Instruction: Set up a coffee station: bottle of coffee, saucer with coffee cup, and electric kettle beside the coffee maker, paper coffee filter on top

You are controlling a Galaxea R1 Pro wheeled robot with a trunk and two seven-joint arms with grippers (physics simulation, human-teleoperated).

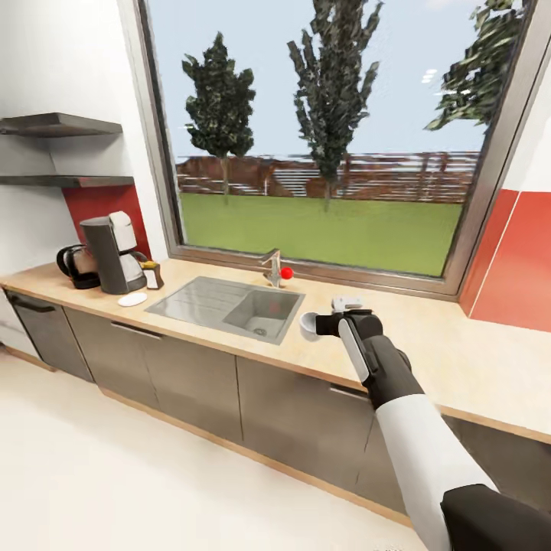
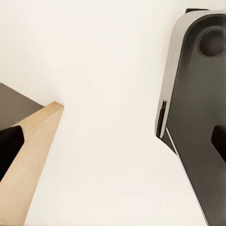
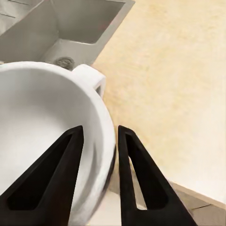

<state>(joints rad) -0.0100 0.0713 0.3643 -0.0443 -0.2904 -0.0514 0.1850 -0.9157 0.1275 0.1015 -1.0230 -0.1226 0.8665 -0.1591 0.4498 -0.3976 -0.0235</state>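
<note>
My right gripper [image 1: 315, 326] [image 3: 99, 131] is shut on the rim of the white coffee cup [image 1: 308, 324] [image 3: 42, 117], one finger inside and one outside, just above the kitchen countertop [image 1: 444, 344] right of the sink. At the counter's far left stands the coffee maker [image 1: 111, 256]. The electric kettle [image 1: 76, 266] is behind it on the left, the bottle of coffee [image 1: 153, 275] on its right, and the saucer [image 1: 132, 299] lies bare in front. I cannot make out the paper coffee filter at this distance. My left gripper [image 2: 113, 146] hangs open over pale floor.
A steel sink [image 1: 207, 300] with a tap [image 1: 274, 268] is set into the counter between the cup and the coffee maker. The kitchen shelf [image 1: 69, 181] and a thicker board above it hang on the left wall. A big window runs behind the counter.
</note>
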